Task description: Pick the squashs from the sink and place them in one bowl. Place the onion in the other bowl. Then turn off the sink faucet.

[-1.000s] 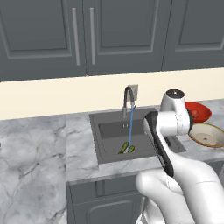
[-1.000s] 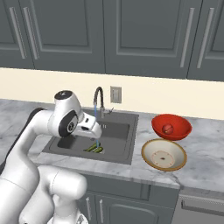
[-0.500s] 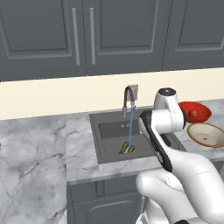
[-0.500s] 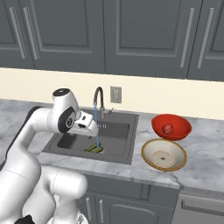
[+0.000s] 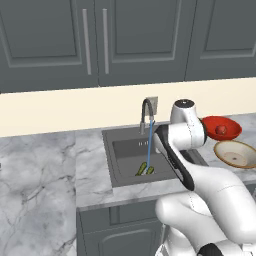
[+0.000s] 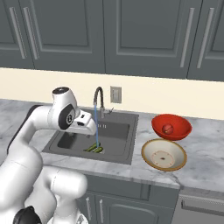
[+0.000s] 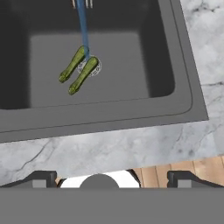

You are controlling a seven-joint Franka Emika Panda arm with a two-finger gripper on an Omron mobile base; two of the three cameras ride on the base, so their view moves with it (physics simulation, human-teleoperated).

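The robot's two-finger gripper [image 7: 111, 177], its dark tips standing far apart at the bottom corners of the hand view and holding nothing, looks down into the dark grey rectangular metal sink [image 7: 183, 94] from above its near rim, apparently lining up for a first reach. Up and left of centre in that view lie the two slim dark green squashs [image 7: 78, 70], side by side and nearly parallel, touching or almost touching over the round drain, where the thin blue water stream falls onto them. In the right base view the same pair [image 6: 94, 149] sits at the lower middle of the basin, just below the white hand. The slim grey gooseneck faucet [image 6: 99, 99] arches over the back of the sink at centre and is running, so that step is not yet done. Right of the sink, on the grey marbled surface [image 6: 205, 151], the deep bright red bowl [image 6: 172, 127] already holds the small round red-maroon onion [image 6: 166, 128], which suggests that part of the task is settled. Just in front of it, nearly touching, the shallow pale beige bowl with a thin brown rim [image 6: 164, 154] stands empty, waiting for the squashs. From the left base view the red bowl [image 5: 221, 128] and beige bowl [image 5: 235, 153] sit at the right edge, beyond the arm.
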